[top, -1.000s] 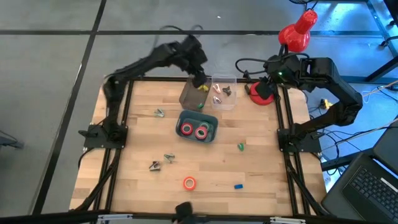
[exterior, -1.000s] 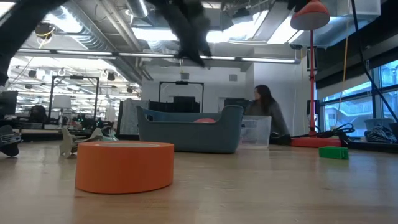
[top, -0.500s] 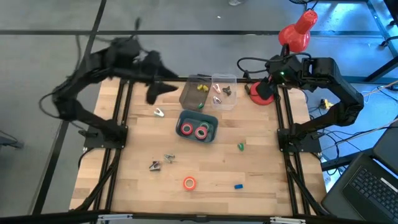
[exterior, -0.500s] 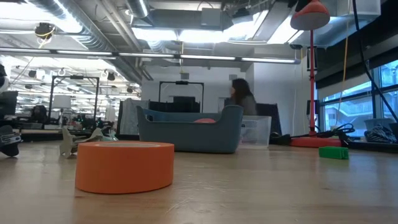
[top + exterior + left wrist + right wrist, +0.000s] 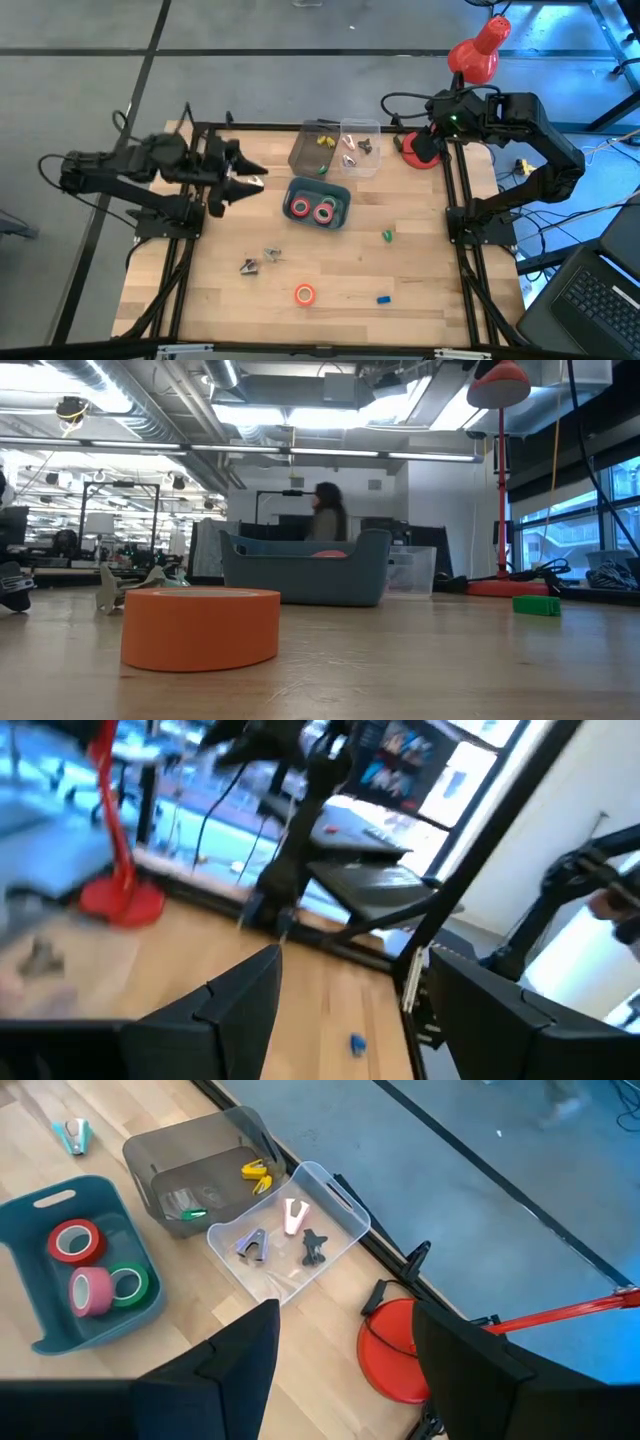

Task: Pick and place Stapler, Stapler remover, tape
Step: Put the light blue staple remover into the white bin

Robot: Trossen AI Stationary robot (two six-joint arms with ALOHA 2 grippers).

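You had the left gripper (image 5: pixel 250 180) at the worktop's (image 5: pixel 420 260) 10 o'clock, jaws spread and empty, nosing toward a stapler remover (image 5: pixel 256 181). The orange tape (image 5: pixel 304 294) lay loose at 6 o'clock; other rolls sat sorted in the blue bin (image 5: pixel 340 212). The right gripper (image 5: pixel 340 1380) waited at 2 o'clock, jaws apart.

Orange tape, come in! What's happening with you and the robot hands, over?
Left gripper open, empty, above the table's left side. Right gripper open, parked at back right. Orange tape loose near front edge. Nothing blocking it.
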